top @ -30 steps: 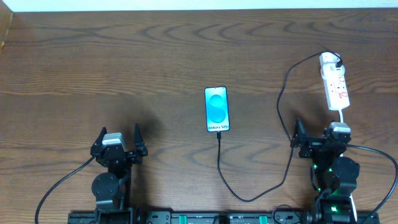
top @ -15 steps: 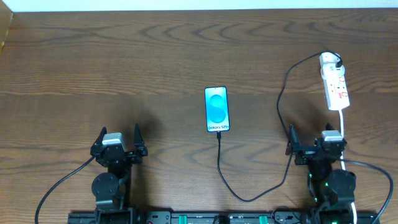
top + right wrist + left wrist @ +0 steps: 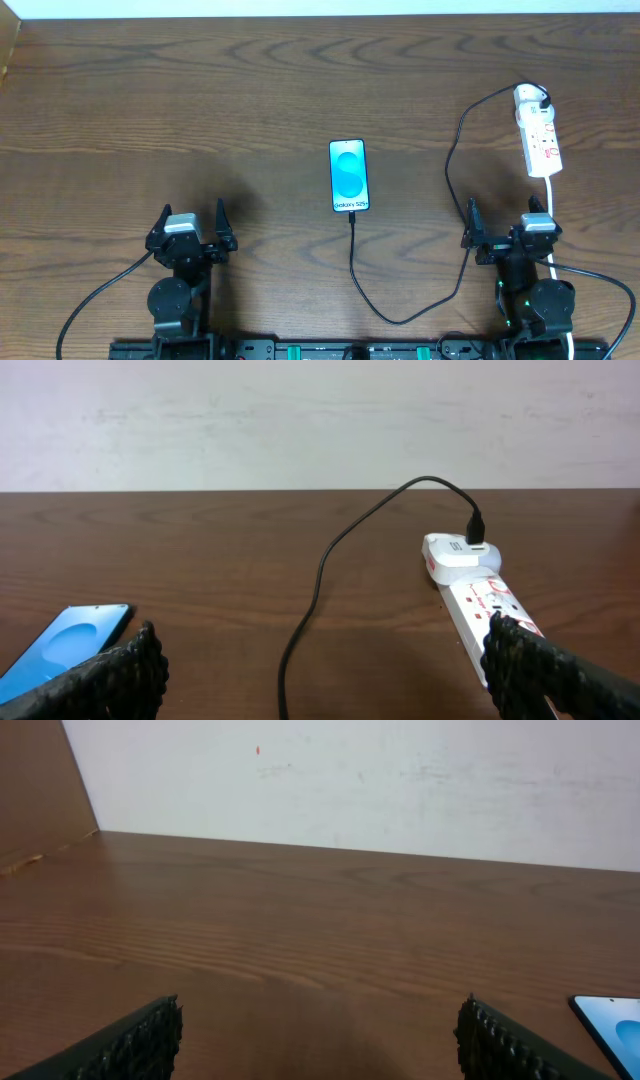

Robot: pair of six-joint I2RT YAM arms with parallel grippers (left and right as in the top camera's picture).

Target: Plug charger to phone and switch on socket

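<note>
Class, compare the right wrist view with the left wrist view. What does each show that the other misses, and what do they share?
Only the right wrist view shows the white power strip, the white adapter at its far end, and the black charger cable curving away from it. Only the left wrist view shows a brown side board at the table's far left. Both show part of the phone with its blue screen, the wooden table, a white wall, and their own open fingers: right gripper, left gripper.
</note>
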